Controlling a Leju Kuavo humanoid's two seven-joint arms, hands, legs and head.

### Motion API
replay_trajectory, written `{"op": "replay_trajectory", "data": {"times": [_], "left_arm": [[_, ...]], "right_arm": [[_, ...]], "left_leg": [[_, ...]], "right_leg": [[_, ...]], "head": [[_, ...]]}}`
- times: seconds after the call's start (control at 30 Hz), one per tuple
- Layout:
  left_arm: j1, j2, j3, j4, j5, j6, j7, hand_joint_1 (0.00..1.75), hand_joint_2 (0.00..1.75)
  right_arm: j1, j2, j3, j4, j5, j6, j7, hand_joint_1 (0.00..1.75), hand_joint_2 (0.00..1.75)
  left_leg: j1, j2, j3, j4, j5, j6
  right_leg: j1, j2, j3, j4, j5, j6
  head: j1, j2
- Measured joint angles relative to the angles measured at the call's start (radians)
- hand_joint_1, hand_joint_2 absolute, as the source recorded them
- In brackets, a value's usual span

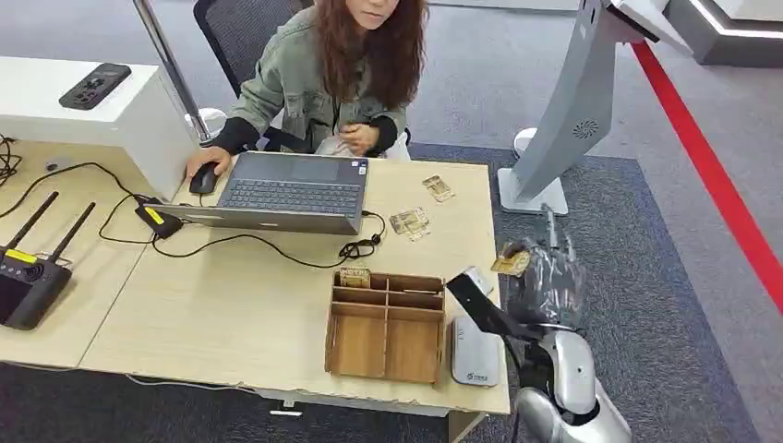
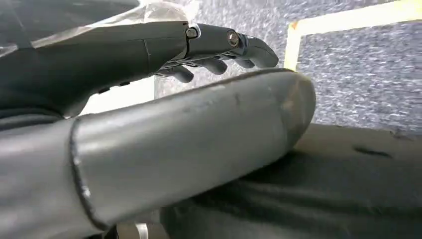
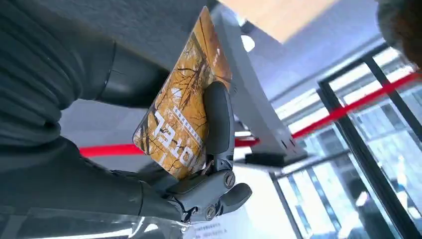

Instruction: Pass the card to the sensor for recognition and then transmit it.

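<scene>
One card (image 3: 181, 117) pinched in right hand (image 1: 547, 277) fingers (image 3: 218, 119) beside one white sensor (image 1: 475, 351); left hand (image 2: 149, 134) fingers (image 2: 224, 42) loosely extended, empty.

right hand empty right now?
No: in the right wrist view the right hand grips an orange-and-yellow printed card under a dark finger.

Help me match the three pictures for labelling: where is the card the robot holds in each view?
Head view: the card sits in the right hand, off the table's right edge.
Left wrist view: not in it.
Right wrist view: card mid-picture, a dark finger across it.
Shared landmark: the red floor line.
</scene>
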Motion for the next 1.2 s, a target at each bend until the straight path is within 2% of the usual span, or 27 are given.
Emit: {"op": "replay_trajectory", "data": {"times": [0.1, 0.2, 0.37, 0.7, 1.0, 1.03, 1.07, 1.1, 1.2], "left_arm": [[-0.002, 0.0, 0.0, -0.006, -0.035, 0.017, -0.004, 0.0, 0.0], [-0.003, 0.0, 0.0, -0.007, -0.058, 0.024, -0.004, 0.0, 0.0], [-0.004, 0.0, 0.0, -0.014, -0.08, 0.033, -0.004, 0.0, 0.0], [-0.003, 0.007, 0.0, -0.033, -0.085, 0.061, -0.005, 0.0, 0.0], [-0.003, 0.007, 0.0, -0.034, -0.085, 0.061, -0.016, 0.0, 0.0], [-0.003, 0.007, 0.0, -0.034, -0.084, 0.061, -0.018, 0.0, 0.0], [-0.003, 0.007, 0.0, -0.034, -0.083, 0.061, -0.019, 0.0, 0.0], [-0.003, 0.007, 0.0, -0.034, -0.082, 0.061, -0.021, 0.0, 0.0], [-0.003, 0.007, 0.0, -0.034, -0.079, 0.061, -0.028, 0.0, 0.0]], "right_arm": [[-0.073, 0.008, 0.003, -0.055, 0.029, 0.063, 0.003, 1.75, 1.75], [-0.163, 0.039, 0.023, -0.062, 0.052, 0.124, 0.009, 1.75, 1.75], [-0.267, 0.12, 0.08, -0.018, 0.019, 0.114, 0.023, 1.75, 1.75], [-0.345, 0.26, 0.164, 0.13, -0.019, 0.066, 0.012, 1.75, 1.75], [-0.398, 0.346, 0.207, 0.241, -0.028, 0.067, 0.012, 1.75, 1.75], [-0.403, 0.354, 0.212, 0.252, -0.029, 0.067, 0.012, 1.26, 1.75], [-0.405, 0.359, 0.217, 0.261, -0.031, 0.067, 0.012, 0.09, 1.75], [-0.407, 0.364, 0.22, 0.268, -0.034, 0.067, 0.012, 0.0, 1.75], [-0.408, 0.372, 0.228, 0.284, -0.05, 0.067, 0.011, 0.0, 1.75]], "left_leg": [[0.0, 0.0, 0.0, 0.0, 0.0, 0.0], [0.0, 0.001, 0.0, 0.0, 0.001, 0.0], [0.001, -0.001, -0.001, 0.0, 0.001, 0.0], [0.001, 0.0, -0.002, 0.0, 0.001, 0.0], [0.001, 0.0, -0.002, 0.0, 0.001, 0.0], [0.001, 0.0, -0.002, 0.0, 0.001, 0.0], [0.001, 0.0, -0.002, 0.0, 0.001, 0.0], [0.001, 0.0, -0.002, 0.0, 0.001, 0.0], [0.001, 0.0, -0.002, 0.0, 0.001, 0.0]], "right_leg": [[0.0, 0.0, 0.0, 0.0, 0.0, 0.001], [0.0, 0.001, 0.0, 0.0, 0.001, 0.001], [0.0, 0.0, 0.0, 0.0, 0.001, 0.001], [0.0, 0.0, -0.001, 0.0, 0.001, 0.001], [0.0, 0.0, -0.001, 0.0, 0.001, 0.001], [0.0, 0.0, -0.001, 0.0, 0.001, 0.001], [0.001, 0.0, -0.001, 0.0, 0.001, 0.001], [0.0, 0.0, -0.001, 0.0, 0.001, 0.001], [0.001, 0.0, -0.001, 0.0, 0.001, 0.001]], "head": [[0.0, 0.0], [0.0, 0.0], [0.0, 0.0], [0.0, 0.0], [0.0, 0.0], [0.0, 0.0], [0.0, 0.0], [0.0, 0.0], [0.0, 0.0]]}}
